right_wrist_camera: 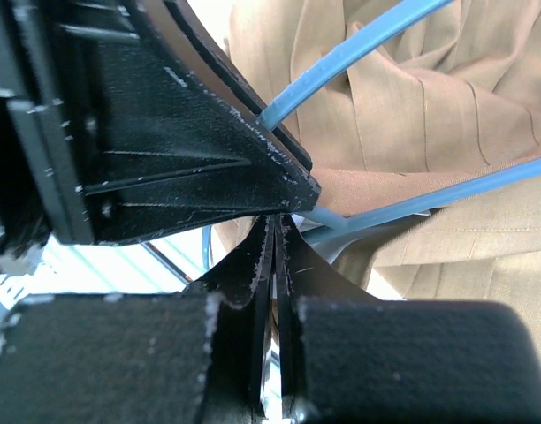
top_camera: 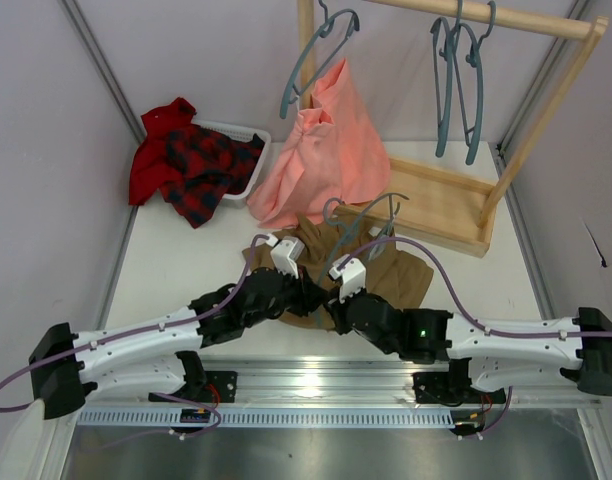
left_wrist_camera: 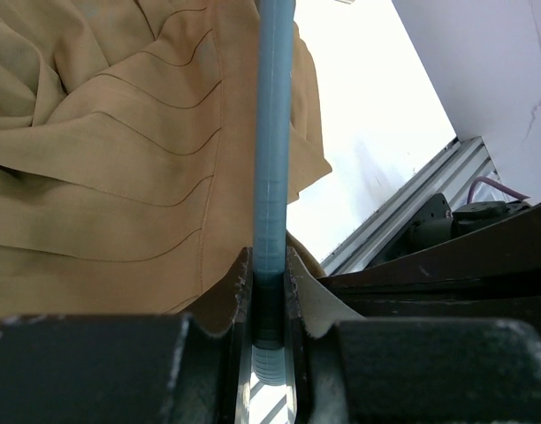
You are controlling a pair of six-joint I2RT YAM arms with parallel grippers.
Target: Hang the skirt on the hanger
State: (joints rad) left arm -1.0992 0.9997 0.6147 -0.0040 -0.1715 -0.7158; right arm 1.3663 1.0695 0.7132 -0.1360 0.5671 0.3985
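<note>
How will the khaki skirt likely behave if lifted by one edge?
Probably floppy: the skirt lies crumpled in soft folds, so it should sag from the held point. It looks thin, so likely light. It may slip along the smooth plastic hanger held above it.

The skirt (top_camera: pixel 401 278) is showing a plain khaki-tan, and the hanger (left_wrist_camera: pixel 275 132) is looking slate grey-blue. At 12 o'clock from the skirt, the salmon-pink garment (top_camera: pixel 326 150) is showing one even colour. At 10 o'clock, the plaid garment (top_camera: pixel 191 165) is showing red with red-and-black checks, beside a white basket (top_camera: pixel 248 135). The rack (top_camera: pixel 456 205) is showing pale wood, the hangers (top_camera: pixel 456 90) on it are looking the same grey-blue, and the table (top_camera: pixel 186 270) is appearing white.
</note>
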